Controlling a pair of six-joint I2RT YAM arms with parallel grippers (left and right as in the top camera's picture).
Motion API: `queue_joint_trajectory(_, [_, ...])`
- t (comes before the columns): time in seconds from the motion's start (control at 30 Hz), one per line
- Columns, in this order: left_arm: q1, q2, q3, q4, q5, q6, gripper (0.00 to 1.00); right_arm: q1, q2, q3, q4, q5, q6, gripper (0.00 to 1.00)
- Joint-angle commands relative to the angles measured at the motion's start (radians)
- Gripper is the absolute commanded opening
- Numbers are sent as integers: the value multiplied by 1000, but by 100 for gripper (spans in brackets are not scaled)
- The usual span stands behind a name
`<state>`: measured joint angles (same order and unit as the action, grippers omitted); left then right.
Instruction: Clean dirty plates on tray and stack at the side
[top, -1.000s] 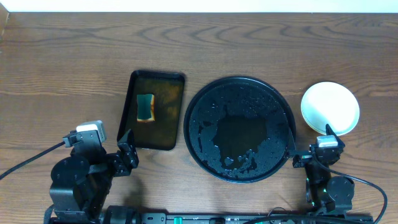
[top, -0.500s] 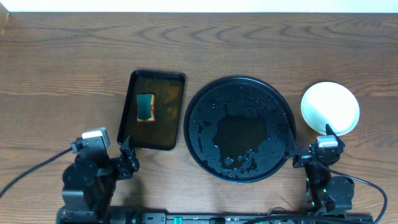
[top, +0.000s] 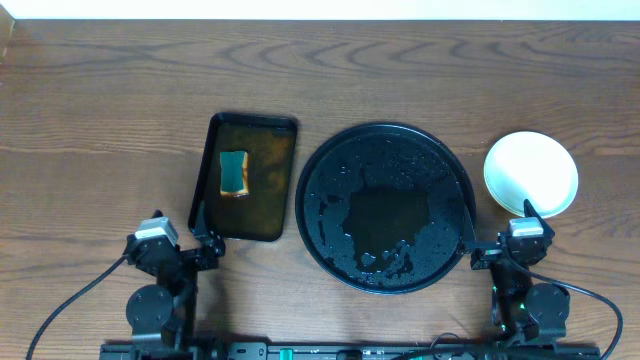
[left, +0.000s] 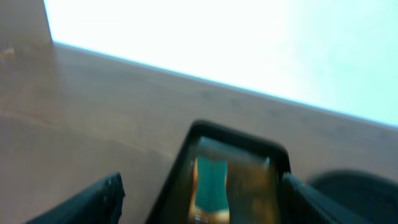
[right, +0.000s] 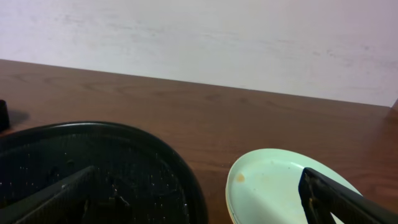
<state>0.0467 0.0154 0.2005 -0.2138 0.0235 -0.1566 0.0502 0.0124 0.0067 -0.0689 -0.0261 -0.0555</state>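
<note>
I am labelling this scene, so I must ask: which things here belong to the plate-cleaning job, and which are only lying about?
Job: round black tray, wet, no plate on it; plates, beside it on its right.
Other: sponge, probably the cleaning tool; rectangular tray under it.

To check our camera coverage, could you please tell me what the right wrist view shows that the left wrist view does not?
Only the right wrist view shows the pale green plate, with a small brown spot, beside the round black tray. Only the blurred left wrist view shows the rectangular tray holding the sponge. Both show the wooden tabletop, a pale wall, and that round black tray, merely a dark edge in the left view.
</note>
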Motion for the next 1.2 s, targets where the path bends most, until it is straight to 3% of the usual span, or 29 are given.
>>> queue_joint_trajectory(0.0, [21,-14,-60,131,-6,16,79,2,-6,-1,-4,-1,10,99])
queue_joint_trajectory(0.2, [22,-14,-195,390,-8,48,79,2,-6,-1,-4,-1,10,99])
queue_joint_trajectory(0.5, [22,-14,-196,133,-10,48,79,2,-6,-1,-4,-1,10,99])
queue_joint_trajectory(1.17, [22,-11,-196,143,-9,48,79,2,-6,-1,-4,-1,10,99])
